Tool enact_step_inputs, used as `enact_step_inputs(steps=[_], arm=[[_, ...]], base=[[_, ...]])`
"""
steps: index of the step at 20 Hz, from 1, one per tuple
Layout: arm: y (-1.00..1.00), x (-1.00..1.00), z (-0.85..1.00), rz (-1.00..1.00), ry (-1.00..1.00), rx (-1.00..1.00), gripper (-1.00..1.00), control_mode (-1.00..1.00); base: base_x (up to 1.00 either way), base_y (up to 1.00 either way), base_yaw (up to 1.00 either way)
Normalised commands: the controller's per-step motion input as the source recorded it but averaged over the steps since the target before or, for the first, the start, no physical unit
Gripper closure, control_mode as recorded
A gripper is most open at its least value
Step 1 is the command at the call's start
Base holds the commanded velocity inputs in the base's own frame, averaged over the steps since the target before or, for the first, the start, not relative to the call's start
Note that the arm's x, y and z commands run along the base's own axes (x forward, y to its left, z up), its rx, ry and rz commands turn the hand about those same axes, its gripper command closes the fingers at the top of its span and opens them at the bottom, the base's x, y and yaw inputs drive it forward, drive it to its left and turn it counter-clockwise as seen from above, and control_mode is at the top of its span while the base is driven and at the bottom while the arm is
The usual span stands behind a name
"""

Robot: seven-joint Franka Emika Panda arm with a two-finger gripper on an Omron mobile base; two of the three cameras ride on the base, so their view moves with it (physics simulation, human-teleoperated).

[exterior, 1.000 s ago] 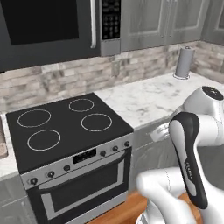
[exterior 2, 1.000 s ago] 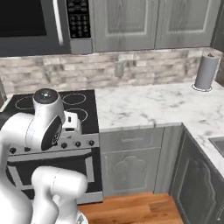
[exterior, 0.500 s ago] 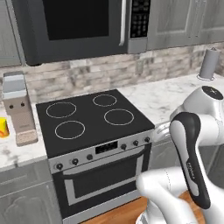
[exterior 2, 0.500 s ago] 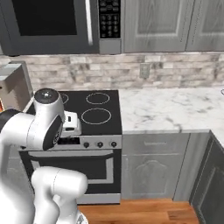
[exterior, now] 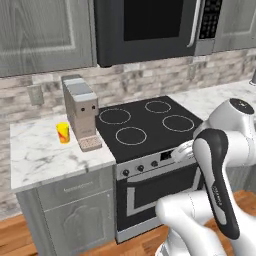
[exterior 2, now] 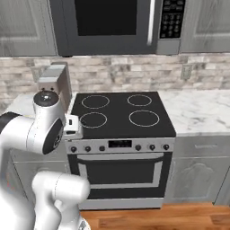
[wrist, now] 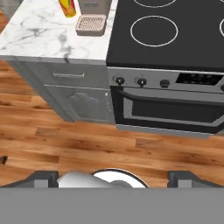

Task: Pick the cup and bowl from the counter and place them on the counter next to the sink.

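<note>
— Progress? — None yet: the cup (exterior: 63, 133) stands on the surface (exterior: 45, 160) left of the stove (exterior: 145, 127), beside the coffee machine (exterior: 80, 111).
— The hand (wrist: 113, 176)? — Spread wide, holding nothing, well short of the cup; the bowl is not in view.

The arm (exterior: 220, 165) is folded up close over its base, elbow bent. The hand (wrist: 113, 177) points downward, fingers spread wide and holding nothing.
</note>
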Motion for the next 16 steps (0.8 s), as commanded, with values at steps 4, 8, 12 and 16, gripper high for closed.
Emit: enact_step_inputs(steps=[4, 8, 12, 16], arm=[[0.00, 0.00, 0.00, 0.00, 0.00, 0.00, -1.00, 1.00], [0.00, 0.00, 0.00, 0.00, 0.00, 0.00, -1.00, 1.00], [0.00, 0.00, 0.00, 0.00, 0.00, 0.00, -1.00, 1.00], [0.00, 0.00, 0.00, 0.00, 0.00, 0.00, -1.00, 1.00]], base=[[0.06, 0.99, -0.09], [0.28, 0.93, -0.20], [0.28, 0.89, -0.31], [0.20, 0.82, -0.38]])
